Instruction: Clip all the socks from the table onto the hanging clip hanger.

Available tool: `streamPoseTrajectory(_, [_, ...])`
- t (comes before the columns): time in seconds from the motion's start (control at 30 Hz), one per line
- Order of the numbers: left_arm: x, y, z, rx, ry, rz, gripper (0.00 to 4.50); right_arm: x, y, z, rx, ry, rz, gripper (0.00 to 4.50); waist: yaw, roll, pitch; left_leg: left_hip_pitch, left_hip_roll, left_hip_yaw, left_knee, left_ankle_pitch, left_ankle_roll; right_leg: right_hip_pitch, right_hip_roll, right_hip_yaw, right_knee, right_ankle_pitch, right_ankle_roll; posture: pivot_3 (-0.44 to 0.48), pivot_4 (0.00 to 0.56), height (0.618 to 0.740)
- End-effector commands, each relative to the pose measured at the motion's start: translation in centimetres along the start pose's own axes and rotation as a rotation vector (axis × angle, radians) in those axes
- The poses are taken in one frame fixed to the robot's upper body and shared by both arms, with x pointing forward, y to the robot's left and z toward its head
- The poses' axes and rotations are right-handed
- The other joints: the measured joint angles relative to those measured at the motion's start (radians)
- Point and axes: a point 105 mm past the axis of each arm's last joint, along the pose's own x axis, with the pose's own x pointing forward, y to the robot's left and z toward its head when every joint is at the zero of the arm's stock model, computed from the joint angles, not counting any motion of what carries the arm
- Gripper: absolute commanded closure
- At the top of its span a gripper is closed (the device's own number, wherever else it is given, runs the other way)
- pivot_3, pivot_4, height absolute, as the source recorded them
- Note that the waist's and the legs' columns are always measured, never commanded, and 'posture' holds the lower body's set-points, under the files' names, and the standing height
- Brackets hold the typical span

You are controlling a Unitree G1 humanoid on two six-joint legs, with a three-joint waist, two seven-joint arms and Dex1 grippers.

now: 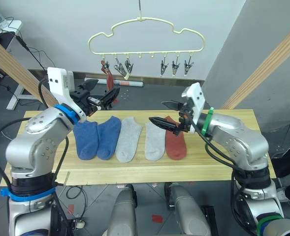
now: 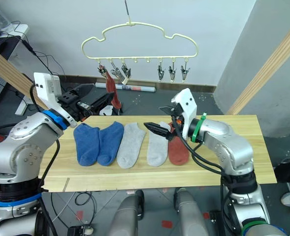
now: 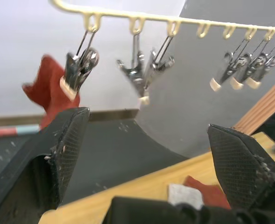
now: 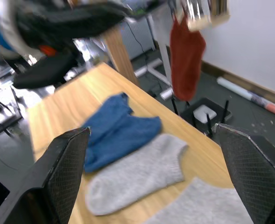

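Socks (image 1: 130, 138): five in a row on table (image 1: 223, 162), mid-board.
Rust sock (image 2: 111, 92): clipped to clip hanger (image 1: 145, 37).
Left gripper (image 1: 103, 93): spread, empty.
Right gripper (image 1: 165, 114): spread, empty.

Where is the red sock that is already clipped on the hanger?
In the left eye view, the rust red sock hangs from the leftmost clip of the clip hanger, behind the table, just above the left hand.

This is looking like a lab or workroom: black cables (image 1: 34, 49) are lying on the grey floor (image 1: 149, 93), and a white desk (image 1: 9, 27) is standing nearby.
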Motion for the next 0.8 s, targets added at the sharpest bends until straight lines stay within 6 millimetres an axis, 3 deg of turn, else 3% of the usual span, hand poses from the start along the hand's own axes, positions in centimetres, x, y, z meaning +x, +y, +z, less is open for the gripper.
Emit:
streamPoseTrajectory(0.03, [-0.3,-0.8,1.4,0.073,-0.09,-0.008,0.39,-0.5,1.0,1.6,-0.03,-0.046,-0.005,0.0,-0.001,0.0,0.0,0.0,0.0,0.0,0.0,0.0,0.0,0.0,0.0,0.0,0.0,0.0,0.0,-0.019,0.375,0.74])
streamPoseTrajectory(0.17, [0.1,-1.3,0.3,0.098,-0.082,0.01,1.5,-0.6,1.1,2.6,-0.038,-0.094,-0.045,0.0,0.001,0.0,0.0,0.0,0.0,0.001,0.0,0.0,0.0,0.0,0.0,0.001,0.0,0.0,0.0,-0.031,0.379,0.74])
streamPoseTrajectory(0.8, [2.8,0.0,-0.6,0.105,-0.191,0.125,1.5,-0.6,2.9,7.7,-0.09,-0.346,-0.03,0.0,-0.002,0.0,0.0,0.0,-0.001,0.001,0.0,0.0,0.001,0.0,0.0,0.0,-0.001,0.0,0.0,-0.07,0.368,0.74])
